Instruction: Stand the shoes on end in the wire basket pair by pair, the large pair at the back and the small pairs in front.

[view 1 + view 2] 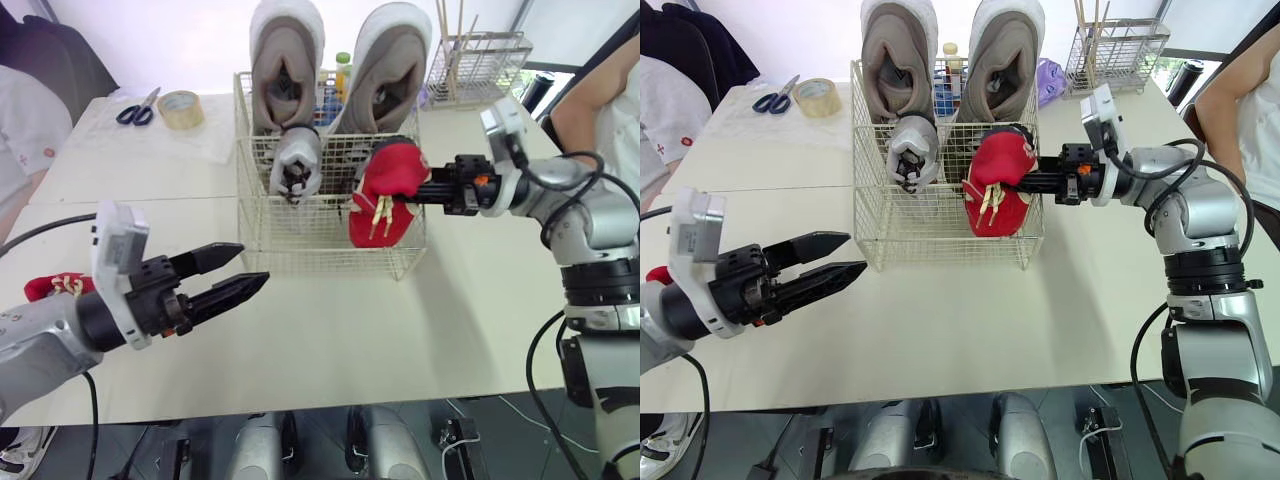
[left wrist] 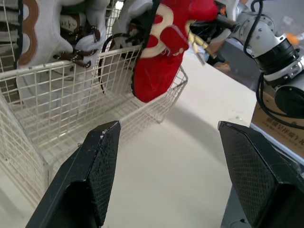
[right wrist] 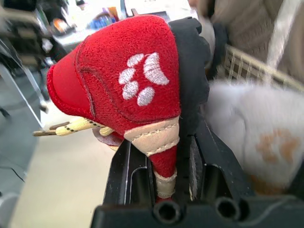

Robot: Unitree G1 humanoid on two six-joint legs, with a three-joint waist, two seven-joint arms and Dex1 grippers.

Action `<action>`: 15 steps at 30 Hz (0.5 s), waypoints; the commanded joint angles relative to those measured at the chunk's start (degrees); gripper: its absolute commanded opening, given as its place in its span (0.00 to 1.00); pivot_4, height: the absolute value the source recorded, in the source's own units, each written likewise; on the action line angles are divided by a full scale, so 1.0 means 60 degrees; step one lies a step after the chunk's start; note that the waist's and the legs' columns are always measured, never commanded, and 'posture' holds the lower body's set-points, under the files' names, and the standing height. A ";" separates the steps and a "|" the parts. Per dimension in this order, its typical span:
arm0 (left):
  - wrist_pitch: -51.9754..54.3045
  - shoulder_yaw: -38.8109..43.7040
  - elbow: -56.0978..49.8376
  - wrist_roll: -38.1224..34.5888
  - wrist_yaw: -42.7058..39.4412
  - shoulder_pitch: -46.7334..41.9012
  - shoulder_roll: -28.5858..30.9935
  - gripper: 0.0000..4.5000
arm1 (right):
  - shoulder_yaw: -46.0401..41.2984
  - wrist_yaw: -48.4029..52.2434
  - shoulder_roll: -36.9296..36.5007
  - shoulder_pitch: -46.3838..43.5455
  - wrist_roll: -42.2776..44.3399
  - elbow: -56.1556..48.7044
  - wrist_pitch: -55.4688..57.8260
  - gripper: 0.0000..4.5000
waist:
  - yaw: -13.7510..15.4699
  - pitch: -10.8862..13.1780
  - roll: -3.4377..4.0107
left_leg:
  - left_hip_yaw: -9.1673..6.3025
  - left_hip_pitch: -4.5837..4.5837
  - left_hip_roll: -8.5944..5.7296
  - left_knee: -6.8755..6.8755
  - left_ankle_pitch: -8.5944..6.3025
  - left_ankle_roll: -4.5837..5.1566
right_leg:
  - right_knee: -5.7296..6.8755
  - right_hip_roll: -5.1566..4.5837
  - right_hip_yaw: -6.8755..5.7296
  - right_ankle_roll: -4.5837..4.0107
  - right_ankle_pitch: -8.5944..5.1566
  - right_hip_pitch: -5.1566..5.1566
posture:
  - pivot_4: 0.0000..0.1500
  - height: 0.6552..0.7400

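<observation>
Now: right claw clamped on red shoe, toe down at basket front right corner; inside or outside the wire, cannot tell. Left claw open, empty, over table, short of basket. Second red shoe behind it; grey shoe and large pair upright beyond

Large pair at wire basket back, small shoe before it, second small shoe rightward
</observation>
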 commanded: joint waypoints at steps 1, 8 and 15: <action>-0.0063 0.0034 -0.0272 -0.0132 0.0123 -0.0058 0.0114 0.75 | -0.0184 0.0245 0.0100 -0.0071 -0.0237 0.0272 -0.0422 0.10 | -0.0003 0.0000 0.0000 | 0.0001 0.0000 0.0000 0.0001 0.0000 -0.0001 | 0.0001 0.0001 0.0000 0.0000 0.0000 0.0000 | 1.00 1.00; -0.0130 -0.0385 -0.0272 0.0060 0.0281 -0.0002 -0.0135 0.76 | -0.0281 0.0423 0.0305 0.0091 -0.0383 0.0510 -0.0386 0.53 | -0.0006 0.0000 0.0000 | 0.0000 0.0001 0.0001 0.0001 0.0001 -0.0002 | 0.0003 0.0002 0.0002 0.0000 0.0000 0.0001 | 1.00 1.00; -0.0093 -0.0243 -0.0108 0.0268 0.0033 0.0270 -0.0230 0.76 | -0.0458 0.0216 0.0081 0.0015 -0.0539 0.0424 -0.0029 0.98 | -0.0032 -0.0001 -0.0001 | 0.0008 0.0035 0.0003 0.0005 0.0009 -0.0015 | 0.0011 0.0002 0.0005 -0.0006 0.0002 0.0019 | 1.00 1.00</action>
